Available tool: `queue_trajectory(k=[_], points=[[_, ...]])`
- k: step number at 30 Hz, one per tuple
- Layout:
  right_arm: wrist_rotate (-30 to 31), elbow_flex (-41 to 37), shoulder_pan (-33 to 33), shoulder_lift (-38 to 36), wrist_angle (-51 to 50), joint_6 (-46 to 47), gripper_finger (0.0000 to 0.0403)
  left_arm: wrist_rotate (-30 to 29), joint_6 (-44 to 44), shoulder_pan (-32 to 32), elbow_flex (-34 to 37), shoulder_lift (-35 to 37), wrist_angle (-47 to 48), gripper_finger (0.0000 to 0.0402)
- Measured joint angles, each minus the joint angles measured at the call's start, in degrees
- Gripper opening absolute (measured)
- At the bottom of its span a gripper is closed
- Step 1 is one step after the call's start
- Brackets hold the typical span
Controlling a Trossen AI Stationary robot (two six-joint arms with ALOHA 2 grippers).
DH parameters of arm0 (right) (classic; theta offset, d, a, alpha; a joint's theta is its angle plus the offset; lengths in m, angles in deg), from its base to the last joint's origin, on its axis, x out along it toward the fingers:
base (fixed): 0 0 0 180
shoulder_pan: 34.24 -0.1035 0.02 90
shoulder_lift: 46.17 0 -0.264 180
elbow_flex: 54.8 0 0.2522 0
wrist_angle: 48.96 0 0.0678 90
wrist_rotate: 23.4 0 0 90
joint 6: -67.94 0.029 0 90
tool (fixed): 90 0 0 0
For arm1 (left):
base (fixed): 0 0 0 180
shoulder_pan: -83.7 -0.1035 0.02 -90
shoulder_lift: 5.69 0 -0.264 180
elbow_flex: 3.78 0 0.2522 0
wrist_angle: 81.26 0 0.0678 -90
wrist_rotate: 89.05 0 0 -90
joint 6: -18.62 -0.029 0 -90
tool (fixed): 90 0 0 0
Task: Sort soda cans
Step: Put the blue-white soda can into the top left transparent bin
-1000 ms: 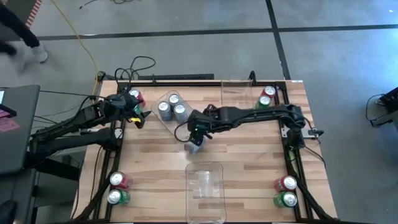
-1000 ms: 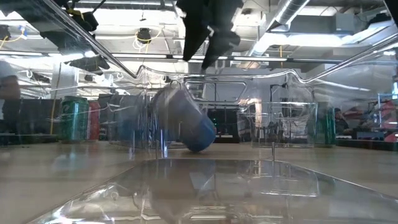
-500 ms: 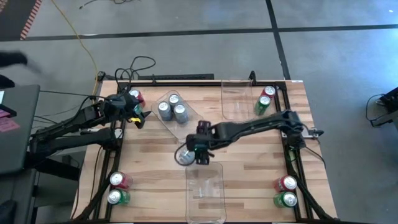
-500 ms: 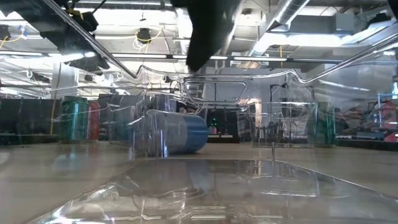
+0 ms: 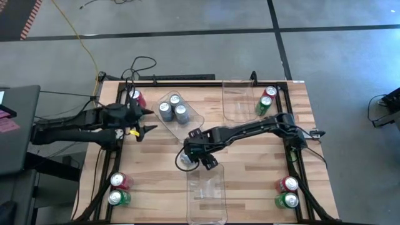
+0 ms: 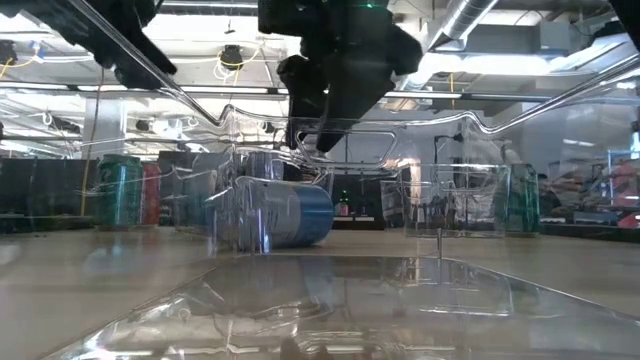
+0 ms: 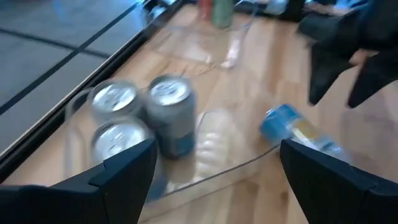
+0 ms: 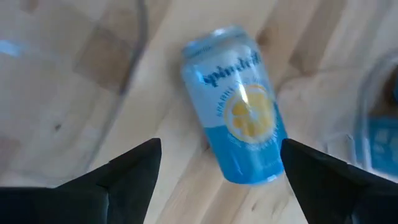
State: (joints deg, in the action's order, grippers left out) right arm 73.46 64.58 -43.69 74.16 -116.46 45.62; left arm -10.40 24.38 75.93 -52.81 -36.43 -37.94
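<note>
Looking rough: the silver-blue can (image 8: 239,106) has tipped flat. Right gripper (image 5: 201,156) hovers over it open-jawed; left gripper (image 5: 145,120) waits, open too. Needs a regrasp, I'd say.

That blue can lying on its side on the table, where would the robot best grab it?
Probably across the middle of its round body, coming straight down. The blue can lies flat on the bare wood, ends pointing sideways, so its curved sides are free. The right gripper hangs open right above it.

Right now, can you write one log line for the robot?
right gripper: open, above fallen blue can | blue can: on its side on table | left gripper: open, near bin
</note>
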Motion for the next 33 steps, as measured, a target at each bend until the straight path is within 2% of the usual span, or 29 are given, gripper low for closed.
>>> queue_trajectory(k=[3, 9, 14, 23, 28, 33], points=[[-2.5, 0.1, 0.7, 0.7, 2.0, -1.7, 0.0340, -1.0, 1.3, 3.0, 0.0, 0.0, -1.5, 0.0333], [-2.6, 0.1, 1.9, 2.3, 4.6, -4.1, 0.0338, -2.8, 3.5, 8.8, 0.0, -2.5, -2.3, 0.0333], [-2.7, -0.1, 2.6, 4.5, 4.0, -6.2, 0.0338, -5.7, 7.5, 13.6, 0.0, -7.3, -4.7, 0.0333], [-3.8, 0.2, 3.1, 7.1, 0.9, -9.5, 0.0346, -15.9, 15.2, 23.8, 0.0, -18.1, -12.2, 0.0333], [-6.2, 0.2, 3.1, 7.6, 0.7, -9.0, 0.0345, -20.3, 18.0, 28.7, -0.1, -23.3, -18.1, 0.0333], [-9.6, 0.0, 3.1, 8.1, 0.6, -8.6, 0.0338, -21.8, 21.4, 32.1, 0.0, -26.6, -20.7, 0.0333]])
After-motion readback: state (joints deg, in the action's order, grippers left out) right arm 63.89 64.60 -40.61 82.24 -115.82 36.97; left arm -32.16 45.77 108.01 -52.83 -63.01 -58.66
